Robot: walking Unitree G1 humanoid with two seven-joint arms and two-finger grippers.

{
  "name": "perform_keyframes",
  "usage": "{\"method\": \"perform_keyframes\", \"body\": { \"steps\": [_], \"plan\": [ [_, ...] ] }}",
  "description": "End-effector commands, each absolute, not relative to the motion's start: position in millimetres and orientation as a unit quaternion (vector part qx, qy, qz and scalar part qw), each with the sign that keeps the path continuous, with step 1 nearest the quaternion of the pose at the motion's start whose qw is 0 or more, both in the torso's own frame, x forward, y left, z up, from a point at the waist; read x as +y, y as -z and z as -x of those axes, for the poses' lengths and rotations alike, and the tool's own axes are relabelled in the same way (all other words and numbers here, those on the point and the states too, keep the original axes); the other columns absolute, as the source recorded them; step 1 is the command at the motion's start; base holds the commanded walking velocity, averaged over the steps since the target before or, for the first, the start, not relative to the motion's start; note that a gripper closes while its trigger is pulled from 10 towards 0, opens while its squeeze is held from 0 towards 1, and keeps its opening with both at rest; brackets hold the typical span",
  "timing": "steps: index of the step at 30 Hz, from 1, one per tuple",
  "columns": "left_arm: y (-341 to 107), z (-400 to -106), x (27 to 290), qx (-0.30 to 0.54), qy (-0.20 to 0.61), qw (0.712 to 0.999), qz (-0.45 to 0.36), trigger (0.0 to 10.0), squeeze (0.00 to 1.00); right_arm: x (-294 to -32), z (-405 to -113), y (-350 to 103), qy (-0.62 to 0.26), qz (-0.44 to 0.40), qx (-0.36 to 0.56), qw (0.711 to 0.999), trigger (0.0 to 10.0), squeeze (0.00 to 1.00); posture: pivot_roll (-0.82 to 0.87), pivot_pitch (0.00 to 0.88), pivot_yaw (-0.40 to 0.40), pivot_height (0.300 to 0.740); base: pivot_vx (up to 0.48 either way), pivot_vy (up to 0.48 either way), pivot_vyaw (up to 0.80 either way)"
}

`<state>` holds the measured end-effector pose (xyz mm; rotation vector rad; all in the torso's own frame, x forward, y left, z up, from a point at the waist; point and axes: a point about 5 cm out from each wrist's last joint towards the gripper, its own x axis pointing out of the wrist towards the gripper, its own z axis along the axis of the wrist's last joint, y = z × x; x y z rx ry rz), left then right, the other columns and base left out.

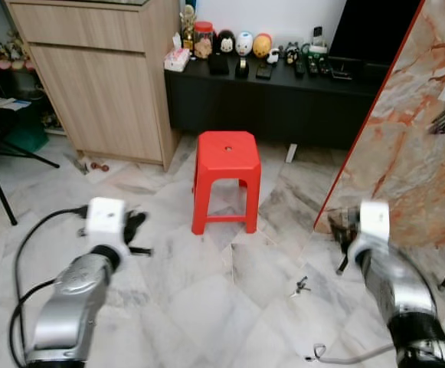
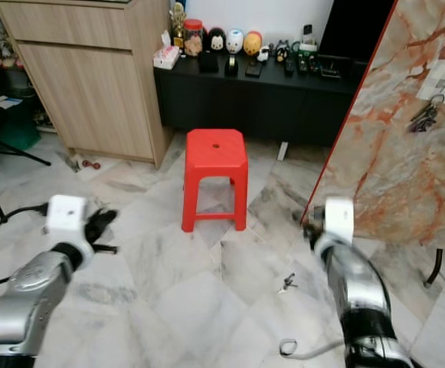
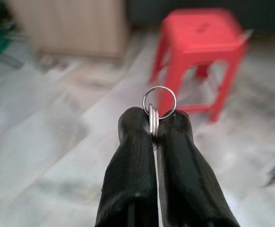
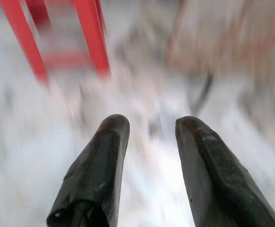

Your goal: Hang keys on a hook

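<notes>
The pale veined marble floor spreads across the scene, and at about two o'clock an orange-veined marble wall panel with a red edge leans into view, with a dark bunch of keys already hanging on a hook high on it. At eleven o'clock stands a light wooden cabinet, and at twelve o'clock a long black low sideboard carries a row of small round figurines and jars. Just in front of it, near the centre, sits a red plastic stool. The left silver arm reaches forward from seven o'clock, bent at the elbow with its white wrist block uppermost, and the left gripper points toward the stool at about nine o'clock; in the left wrist view its two black fingers are pressed together, pinching a silver metal key ring whose loop stands up above the fingertips. The right silver arm stretches forward from five o'clock toward the foot of the marble panel, and the right gripper hangs over the floor with its fingers spread and nothing between them, though that view is blurred. A small dark metal object lies on the floor at about five o'clock, between the stool and the right arm.
</notes>
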<state>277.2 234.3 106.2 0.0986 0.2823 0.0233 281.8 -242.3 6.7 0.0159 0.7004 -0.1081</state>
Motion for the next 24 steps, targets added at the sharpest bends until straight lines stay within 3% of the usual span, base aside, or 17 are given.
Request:
{"method": "perform_keyframes", "body": {
  "steps": [1,7,12,24],
  "plan": [
    [-75,-266,250,0.199,-0.039,0.976,-0.076,10.0,0.00,-241,-264,14,0.045,0.002,0.380,0.924,10.0,0.00,0.09,0.040,-0.083,0.740,0.000,0.000,0.00],
    [5,-222,269,0.344,-0.075,0.934,-0.066,10.0,0.00,-225,-211,61,0.029,-0.005,0.468,0.883,10.0,0.00,0.08,0.029,-0.080,0.740,0.000,0.000,0.00],
    [48,-190,259,0.410,-0.102,0.906,-0.008,10.0,0.00,-218,-174,84,0.026,0.007,0.528,0.849,10.0,0.00,0.09,0.027,-0.101,0.740,0.000,0.000,0.00],
    [70,-184,238,0.429,-0.079,0.900,-0.023,10.0,0.00,-212,-164,90,0.020,0.016,0.538,0.842,10.0,0.00,0.08,0.003,-0.107,0.740,0.000,0.000,0.00]
  ]
}}
